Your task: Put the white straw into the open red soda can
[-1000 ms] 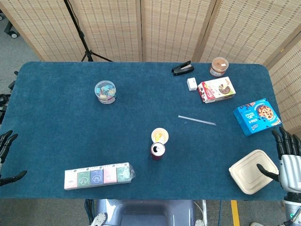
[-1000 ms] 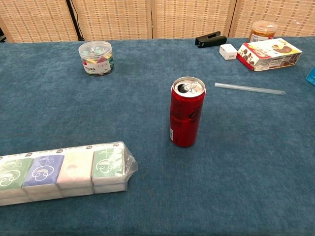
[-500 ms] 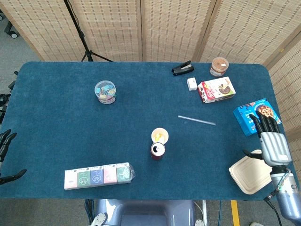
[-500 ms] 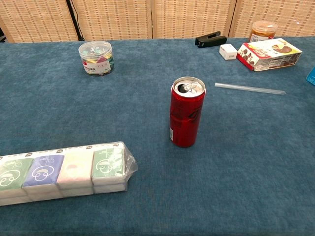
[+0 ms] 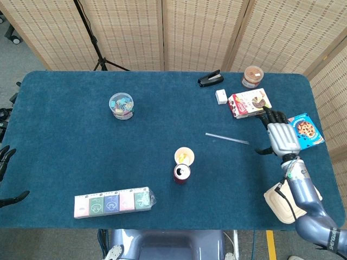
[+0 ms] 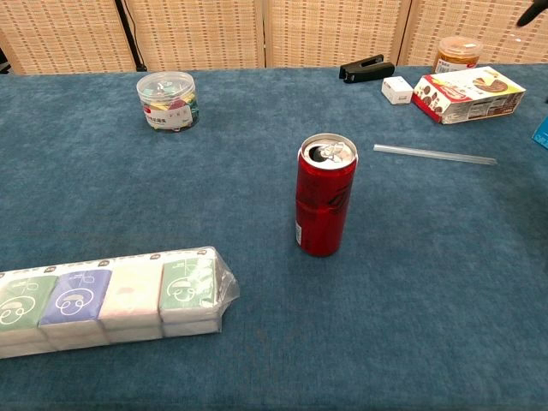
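The white straw (image 5: 227,138) lies flat on the blue table, right of centre; the chest view shows the straw (image 6: 434,154) too. The open red soda can (image 5: 181,173) stands upright near the table's middle, and the can (image 6: 324,195) shows its opened top in the chest view. My right hand (image 5: 281,134) hovers above the table just right of the straw's right end, fingers spread, holding nothing. My left hand (image 5: 5,168) is at the far left edge, off the table, fingers apart and empty.
A yellow cup (image 5: 184,156) stands just behind the can. Snack boxes (image 5: 249,103) (image 5: 303,128), a jar (image 5: 252,76), a stapler (image 5: 210,78) and a small white box (image 5: 221,96) sit back right. A clip tub (image 5: 121,105), tissue packs (image 5: 113,202) and a takeaway box (image 5: 279,203) are also here.
My right hand has moved from the table's right front corner up and inward, now close to the straw's right end. The left hand drifted slightly. The straw and can have not moved.
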